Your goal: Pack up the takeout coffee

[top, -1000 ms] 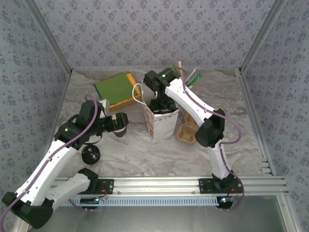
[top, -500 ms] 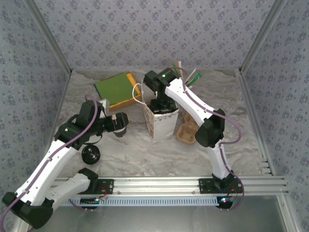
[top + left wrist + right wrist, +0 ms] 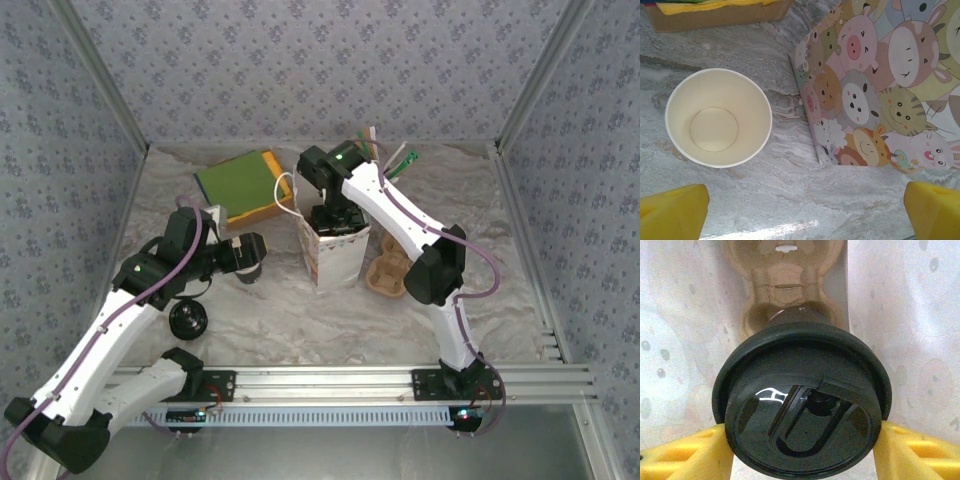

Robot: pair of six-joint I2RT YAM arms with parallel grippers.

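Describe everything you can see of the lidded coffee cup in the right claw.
The coffee cup shows mainly its round, glossy black plastic lid with a U-shaped sip flap; a sliver of dark cup peeks beneath. It is upright inside the white bag, over a brown cardboard carrier. The right claw clamps it from both sides with yellow fingers.

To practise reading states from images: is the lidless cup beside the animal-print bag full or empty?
Empty: the left wrist view looks into the cup, showing its bare cream bottom.
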